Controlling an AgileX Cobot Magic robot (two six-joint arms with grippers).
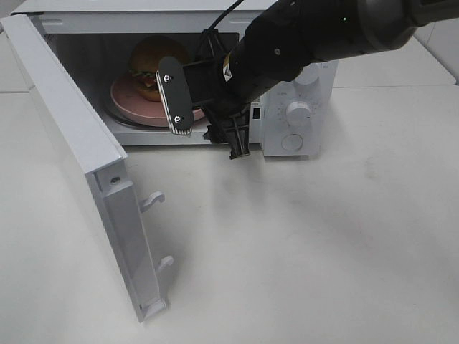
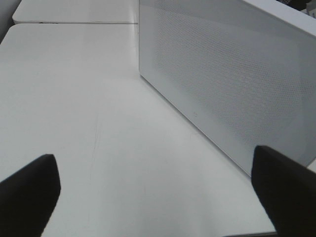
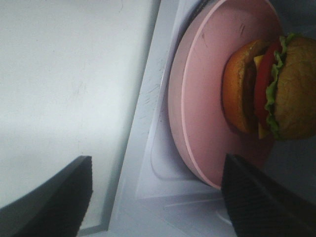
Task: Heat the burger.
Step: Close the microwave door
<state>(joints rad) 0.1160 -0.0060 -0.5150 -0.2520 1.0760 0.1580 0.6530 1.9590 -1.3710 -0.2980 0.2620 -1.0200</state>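
The burger (image 1: 149, 64) has a golden-brown bun, green lettuce and a red layer, and sits on a pink plate (image 1: 133, 107) inside the open microwave (image 1: 297, 136). My right gripper (image 1: 208, 118) is at the mouth of the oven, just in front of the plate, turned sideways. In the right wrist view the burger (image 3: 276, 89) and the plate (image 3: 202, 98) lie beyond the right gripper (image 3: 158, 197), which is open and holds nothing. My left gripper (image 2: 158, 197) is open over bare table beside the microwave's perforated wall (image 2: 227, 74). It does not show in the exterior high view.
The microwave door (image 1: 72, 122) stands wide open to the left, reaching toward the table's front, its latch hooks (image 1: 154, 201) pointing right. The control panel with two knobs (image 1: 297, 113) is right of the cavity. The white table (image 1: 308, 244) spreads in front.
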